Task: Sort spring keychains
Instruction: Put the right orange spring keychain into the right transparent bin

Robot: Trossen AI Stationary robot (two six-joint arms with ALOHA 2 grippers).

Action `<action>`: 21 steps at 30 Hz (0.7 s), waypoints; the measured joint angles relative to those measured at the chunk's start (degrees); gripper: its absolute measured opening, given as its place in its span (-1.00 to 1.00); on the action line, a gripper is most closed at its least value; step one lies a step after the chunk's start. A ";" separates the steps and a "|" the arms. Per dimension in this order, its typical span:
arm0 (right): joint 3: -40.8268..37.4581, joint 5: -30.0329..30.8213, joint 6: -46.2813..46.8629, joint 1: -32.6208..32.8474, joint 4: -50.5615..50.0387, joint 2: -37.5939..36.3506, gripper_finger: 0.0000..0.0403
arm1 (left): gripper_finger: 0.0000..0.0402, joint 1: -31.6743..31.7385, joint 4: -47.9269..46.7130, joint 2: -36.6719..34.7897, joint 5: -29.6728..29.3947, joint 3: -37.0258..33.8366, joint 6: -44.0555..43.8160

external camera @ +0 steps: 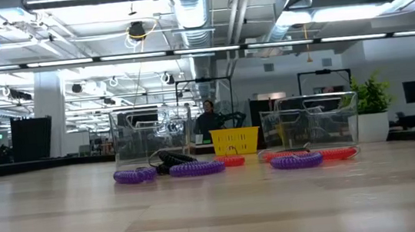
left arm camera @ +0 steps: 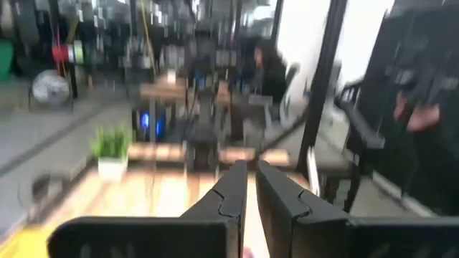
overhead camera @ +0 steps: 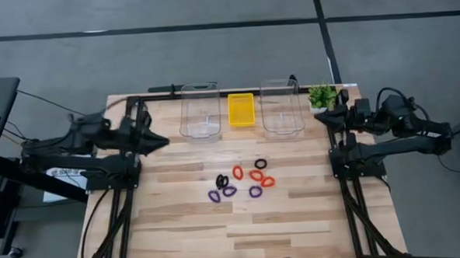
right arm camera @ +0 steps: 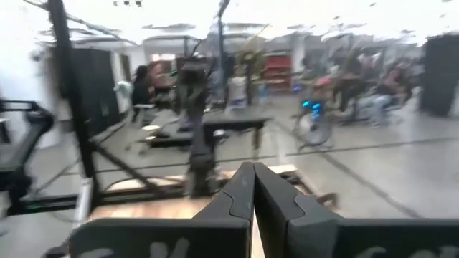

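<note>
High view: left gripper (overhead camera: pixel 162 139) nearly pressed together, right gripper (overhead camera: pixel 320 117) pressed together; both empty, clear of keychains (overhead camera: pixel 240 181).

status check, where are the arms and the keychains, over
Left gripper and right gripper shut, empty, parked at the table's sides. Spring keychains loose mid-table, none in the clear bins. Nothing blocking.

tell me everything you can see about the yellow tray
The yellow tray is a small rectangular basket-like piece, seemingly plastic, with low walls that look slatted in the low view. It sits flat and upright at the table's far edge, between the two clear bins, close to both; whether it touches either cannot be told. It looks empty from above. Neither gripper is near it.
</note>
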 joint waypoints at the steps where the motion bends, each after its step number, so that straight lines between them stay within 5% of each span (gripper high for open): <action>1: 0.00 0.18 -1.25 -0.15 0.60 0.02 -1.00 | -0.85 -0.01 -0.55 0.39 0.05 -1.28 0.02; 12: -1.44 0.09 -13.24 -0.13 10.38 6.66 -1.00 | -0.85 -0.01 2.01 5.04 0.07 -13.82 -0.29; 21: -1.48 -0.39 -4.40 0.31 3.70 27.97 -1.00 | -0.85 -0.01 9.37 5.26 0.07 -21.10 -2.08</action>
